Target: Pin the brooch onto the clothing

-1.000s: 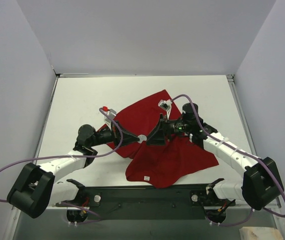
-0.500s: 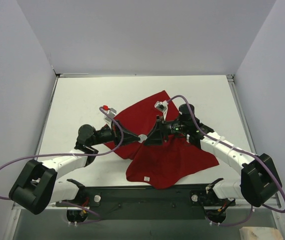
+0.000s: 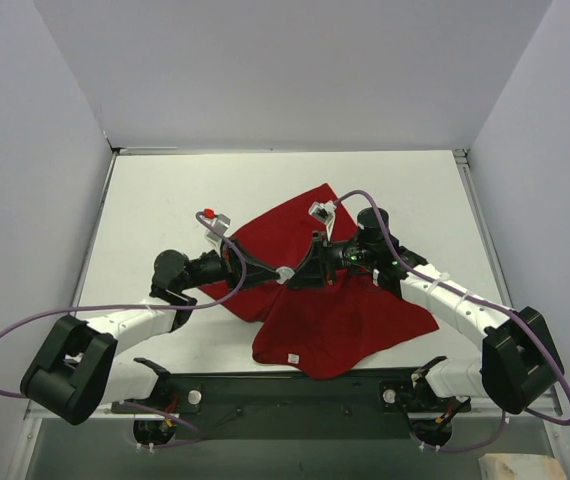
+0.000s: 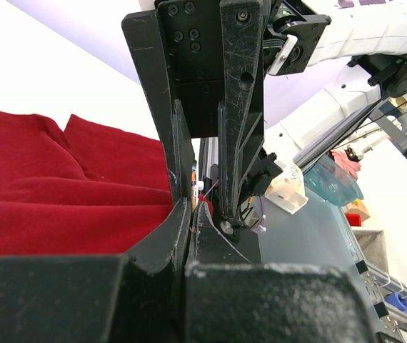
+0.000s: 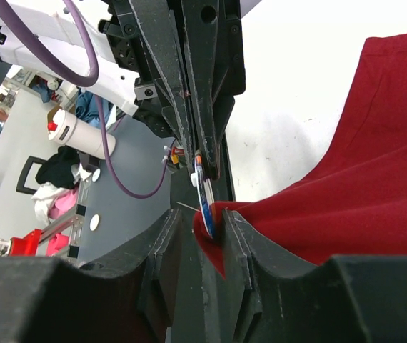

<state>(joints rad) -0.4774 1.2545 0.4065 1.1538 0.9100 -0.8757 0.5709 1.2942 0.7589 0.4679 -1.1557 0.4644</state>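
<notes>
The clothing, a red T-shirt [image 3: 345,310], lies crumpled on the white table, and one fold of it is lifted to mid-table where both grippers meet tip to tip. My left gripper [image 3: 277,273] [image 4: 191,204] is shut on the brooch [image 3: 284,272], a small disc seen edge-on [image 5: 204,193] [image 4: 193,187]. My right gripper [image 3: 298,275] [image 5: 202,216] has its jaws partly apart. The red fold [image 5: 214,225] and the brooch's lower edge sit between them. The fold rests against the right-hand finger [image 5: 235,229]; the other finger stands clear of it. A thin pale pin pokes out beside the fold.
The shirt's white neck label [image 3: 291,357] lies near the table's front edge. Purple cables loop from both arms, one [image 3: 25,330] far out to the left. Grey walls close in the table [image 3: 165,200] on three sides. The arm bases stand on the dark front rail [image 3: 295,395].
The right gripper's jaws have narrowed around the red fold and brooch. Both gripper tips have stayed about where they were; the left stays clamped on the brooch.
</notes>
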